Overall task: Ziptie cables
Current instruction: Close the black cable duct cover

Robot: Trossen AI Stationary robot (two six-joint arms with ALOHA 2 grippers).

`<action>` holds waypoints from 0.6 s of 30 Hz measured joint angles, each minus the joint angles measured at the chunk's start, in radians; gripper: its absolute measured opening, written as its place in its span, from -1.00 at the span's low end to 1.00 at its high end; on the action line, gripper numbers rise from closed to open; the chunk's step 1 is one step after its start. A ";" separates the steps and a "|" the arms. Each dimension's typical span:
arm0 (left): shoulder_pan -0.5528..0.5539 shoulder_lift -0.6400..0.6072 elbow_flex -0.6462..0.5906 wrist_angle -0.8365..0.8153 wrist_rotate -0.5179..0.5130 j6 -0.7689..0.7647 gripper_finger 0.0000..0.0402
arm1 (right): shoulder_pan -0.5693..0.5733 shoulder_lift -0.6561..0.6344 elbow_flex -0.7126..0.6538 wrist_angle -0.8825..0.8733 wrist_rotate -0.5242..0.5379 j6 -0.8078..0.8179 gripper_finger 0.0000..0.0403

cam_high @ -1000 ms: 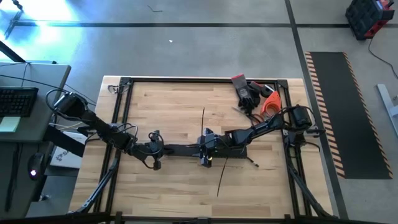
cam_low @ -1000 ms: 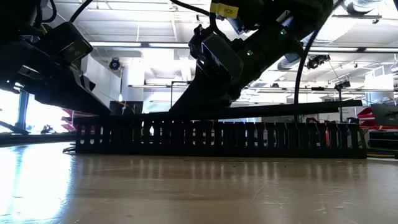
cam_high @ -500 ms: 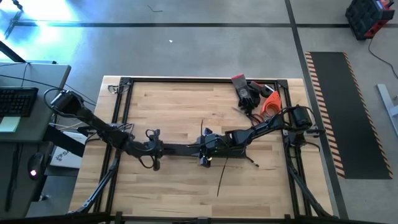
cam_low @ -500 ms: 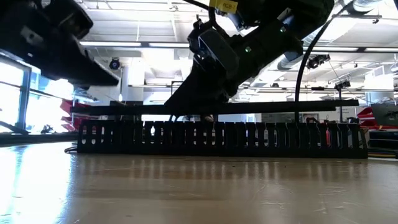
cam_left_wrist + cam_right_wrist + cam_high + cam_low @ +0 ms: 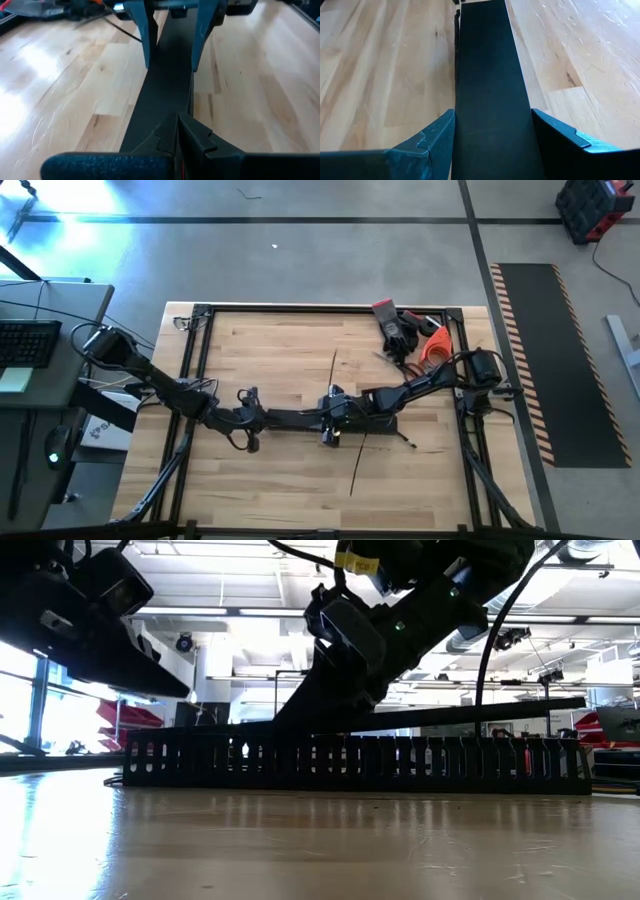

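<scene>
**Over the middle of the worktop, the black bar tips again**

Right tool [image 5: 332,420] is pinching the flat black bar [image 5: 290,419] across its width, one finger on each side. A moment ago the bar was level above the slotted tray [image 5: 350,760]. Now one end sits higher. Left tool [image 5: 248,420], pressed together, hangs over the bar's other end. The cables [image 5: 356,465] lie loose, crossing by the bar near the worktop's middle. Their tip has shifted a little. No tie seems on them yet.
</scene>
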 joint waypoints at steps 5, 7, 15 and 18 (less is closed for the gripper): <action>0.000 0.003 0.000 0.011 0.000 -0.001 -1.00 | -0.006 0.000 0.014 0.006 -0.009 -0.001 0.04; 0.000 0.003 0.000 0.013 0.000 -0.002 -1.00 | -0.006 0.000 0.023 0.004 -0.009 -0.008 0.04; 0.000 0.003 0.000 0.001 0.000 -0.009 -1.00 | -0.005 0.000 0.046 -0.092 -0.011 0.000 0.04; 0.000 0.003 0.000 -0.003 -0.001 -0.009 -1.00 | -0.005 0.000 0.046 -0.097 -0.020 0.000 0.04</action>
